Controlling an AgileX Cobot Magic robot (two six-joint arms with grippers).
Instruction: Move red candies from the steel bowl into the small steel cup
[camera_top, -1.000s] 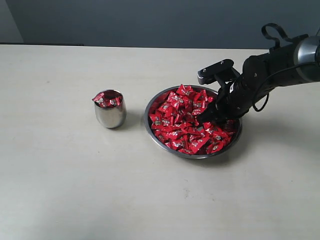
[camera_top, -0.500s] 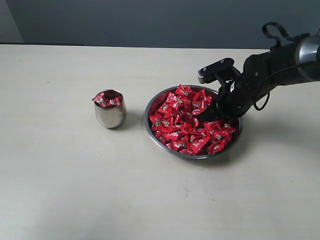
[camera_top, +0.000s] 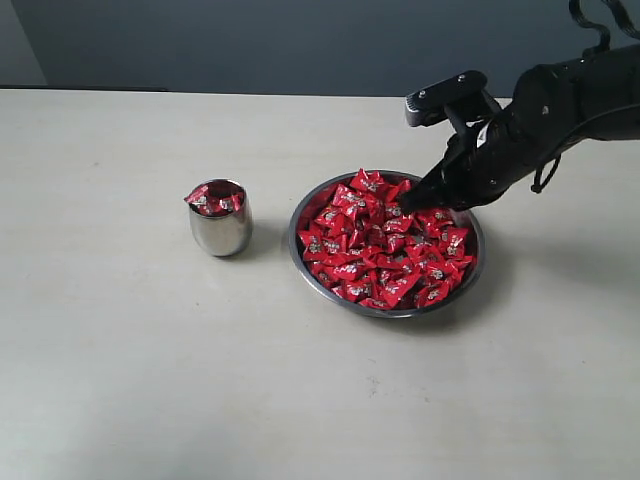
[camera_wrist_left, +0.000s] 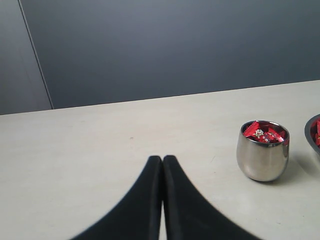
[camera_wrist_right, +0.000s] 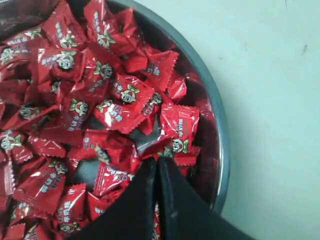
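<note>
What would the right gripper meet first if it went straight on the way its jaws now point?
The red candies heaped in the steel bowl. The right gripper, jaws shut, aims slantwise down into the pile. The gap to it is hard to judge.

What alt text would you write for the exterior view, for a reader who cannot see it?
The black right gripper, jaws shut, points down at a wide steel bowl heaped with red candies, near its far right rim. Left of the bowl, apart from it, a small steel cup holds more candies on a pale table.
</note>
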